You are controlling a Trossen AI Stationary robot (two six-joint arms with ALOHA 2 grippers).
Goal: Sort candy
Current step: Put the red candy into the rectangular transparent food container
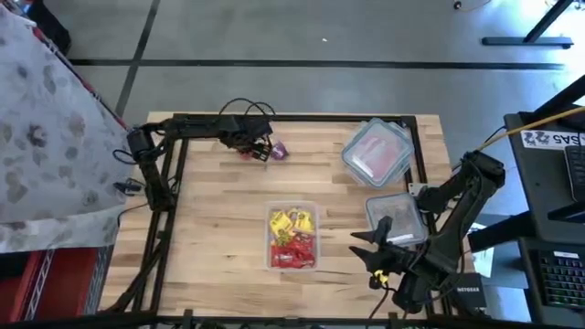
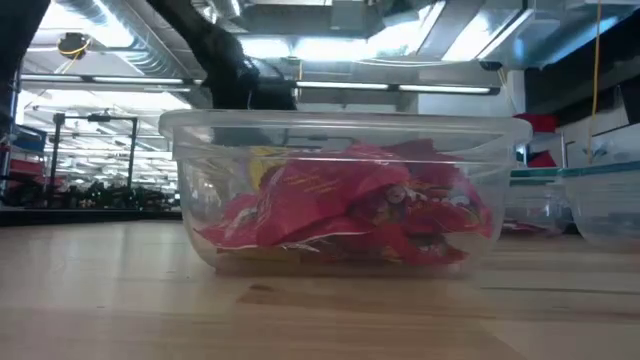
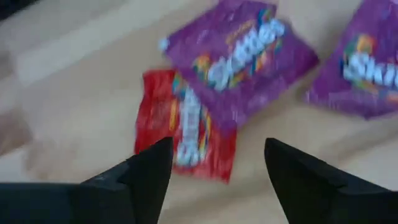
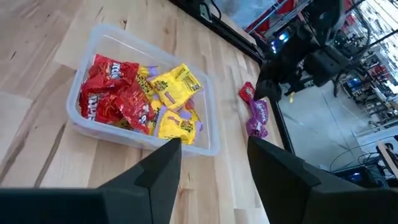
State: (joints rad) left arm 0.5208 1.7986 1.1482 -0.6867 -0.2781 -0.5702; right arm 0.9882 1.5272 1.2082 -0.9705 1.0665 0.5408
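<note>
Left end effector [image 1: 259, 146] low over the far edge of the wooden surface [image 1: 219, 228], fingers apart and empty, poised just above loose candy. Directly between the fingers [image 3: 146, 180] in the left wrist view, a red packet [image 3: 185, 134], flat on the wood, long axis running roughly away from the fingers, white lettering along its length. Overlapping its far end, a purple packet [image 3: 239, 53] lying crosswise at a tilt, colourful print and white lettering. A second purple packet [image 3: 367, 62] just beside that one, partly cut off at the frame edge.

Right end effector [image 1: 373, 249] near the front right of the surface, fingers spread, holding nothing, aimed toward the centre.

Mid-surface, an open clear tub [image 1: 315, 212] holding mixed candy: yellow packets [image 1: 291, 222] heaped at its far end, red packets [image 1: 292, 253] at its near end, lying at jumbled angles. On the right, another clear tub [image 1: 395, 215], contents unclear. Far right corner, a lidded clear tub [image 1: 377, 152] showing red inside.
</note>
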